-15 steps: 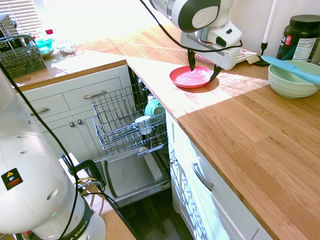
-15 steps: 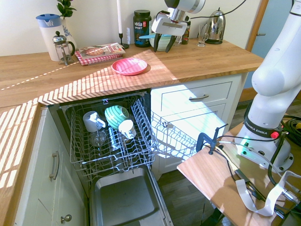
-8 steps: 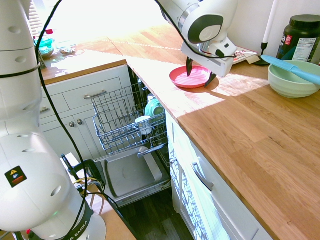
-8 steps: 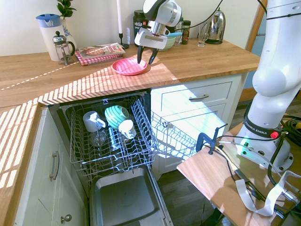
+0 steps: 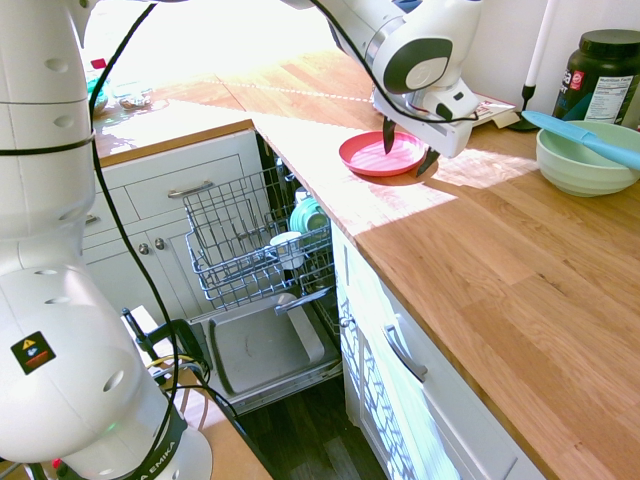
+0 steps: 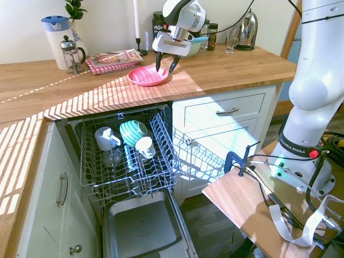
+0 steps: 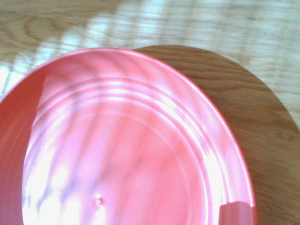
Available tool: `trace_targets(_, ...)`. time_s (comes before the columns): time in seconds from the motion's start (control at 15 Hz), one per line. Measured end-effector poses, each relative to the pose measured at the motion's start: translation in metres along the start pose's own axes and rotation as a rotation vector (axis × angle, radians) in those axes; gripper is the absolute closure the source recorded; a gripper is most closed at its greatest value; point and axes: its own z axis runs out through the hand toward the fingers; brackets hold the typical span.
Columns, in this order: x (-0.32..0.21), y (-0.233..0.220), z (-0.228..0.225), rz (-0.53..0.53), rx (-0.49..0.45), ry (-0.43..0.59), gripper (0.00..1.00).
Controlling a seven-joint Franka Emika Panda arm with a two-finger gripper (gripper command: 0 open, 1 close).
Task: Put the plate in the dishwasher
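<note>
Reads "FRANKA EMIKA" on the dark band [image 6: 293,149] at the robot arm's base. Shows a yellow warning triangle on the arm's black sticker [image 5: 33,353]. Reads "vega" on the black tub [image 6: 159,23], partly hidden.

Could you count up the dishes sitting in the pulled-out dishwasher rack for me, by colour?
In the rack:
White cups: 2, one beside the green-striped dish and one in front of it
Green-striped dishes: 1
Clear glass items: 1
Total: 4, counting only what shows clearly
</note>
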Motion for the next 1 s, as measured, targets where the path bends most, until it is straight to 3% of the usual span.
trace_targets(1.0,-0.009,-0.016,0.03,-0.005,-0.009,-0.033,1.0)
